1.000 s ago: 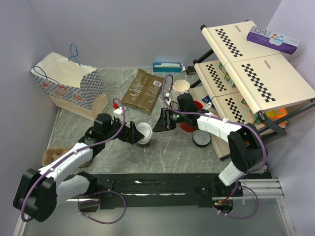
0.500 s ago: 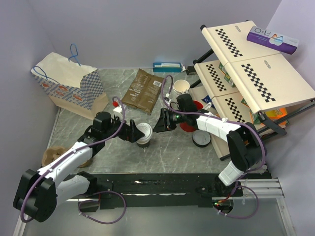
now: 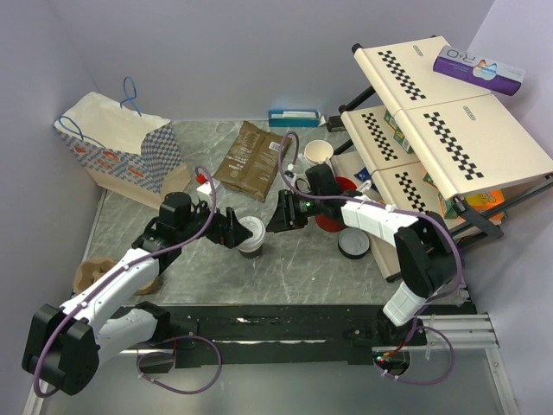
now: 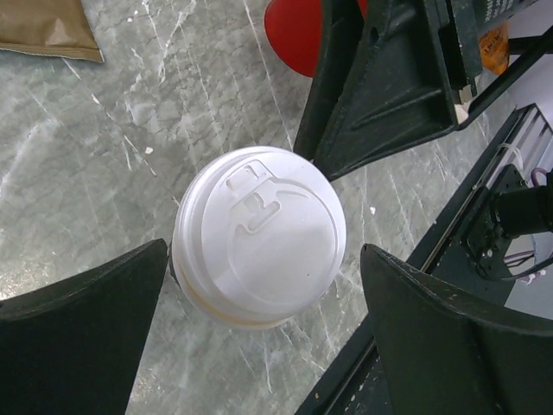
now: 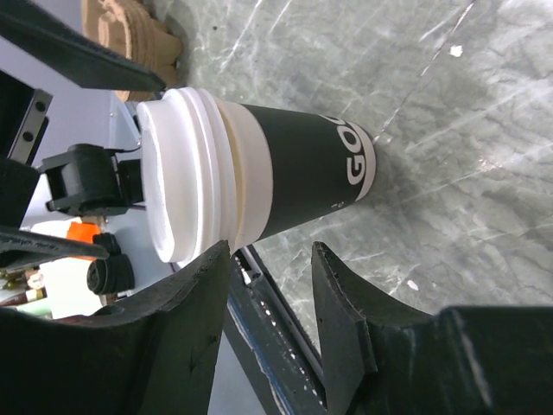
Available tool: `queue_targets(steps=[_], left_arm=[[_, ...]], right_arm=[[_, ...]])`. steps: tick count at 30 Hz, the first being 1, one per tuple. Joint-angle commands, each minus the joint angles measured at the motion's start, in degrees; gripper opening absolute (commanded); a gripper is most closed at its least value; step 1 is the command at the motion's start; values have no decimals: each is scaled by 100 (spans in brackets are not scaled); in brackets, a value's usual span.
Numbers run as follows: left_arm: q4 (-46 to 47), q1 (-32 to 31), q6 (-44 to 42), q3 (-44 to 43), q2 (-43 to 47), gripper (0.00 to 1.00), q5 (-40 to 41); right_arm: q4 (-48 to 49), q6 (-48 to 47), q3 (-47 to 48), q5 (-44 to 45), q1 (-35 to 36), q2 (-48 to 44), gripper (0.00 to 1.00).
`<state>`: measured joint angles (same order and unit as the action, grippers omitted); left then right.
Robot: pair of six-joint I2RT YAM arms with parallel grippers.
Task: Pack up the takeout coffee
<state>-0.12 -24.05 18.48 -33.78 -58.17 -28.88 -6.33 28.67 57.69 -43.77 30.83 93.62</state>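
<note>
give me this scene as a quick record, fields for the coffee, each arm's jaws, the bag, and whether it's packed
takeout coffee: upright on the table, lidded
left gripper: jaws open wide, one on each side of the cup, contact unclear
right gripper: jaws apart, empty, close beside the cup
paper bag: back left of the table, apart from the cup
packed: not yet

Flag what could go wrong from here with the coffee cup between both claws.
1. The right claw sits close beside the takeout coffee. The open left claw, straddling it, could hit that claw when closing.
2. A squeeze near the white lid might pop it or tip the cup.
3. The red cup stands just behind the right claw, so backing out could knock it.
</note>
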Motion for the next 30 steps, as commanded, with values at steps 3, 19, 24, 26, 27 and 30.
queue_targets(steps=[3,19,24,26,27,30], left_arm=[[47,50,-125,-94,60,99,-117],[-243,76,-371,-94,148,99,-135],[-234,85,-389,-146,139,99,-91],[-243,85,-415,-216,157,99,-56],[-269,94,-476,-252,183,99,-56],[-409,94,-783,-410,236,99,-117]], right_arm=[[-62,-36,330,79,37,174,50],[-123,-80,480,61,230,314,52],[-395,-378,602,-35,143,183,52],[-596,-729,664,-149,55,86,52],[-728,-1053,708,-210,20,-19,52],[-1395,-2000,1103,-430,20,-81,62]])
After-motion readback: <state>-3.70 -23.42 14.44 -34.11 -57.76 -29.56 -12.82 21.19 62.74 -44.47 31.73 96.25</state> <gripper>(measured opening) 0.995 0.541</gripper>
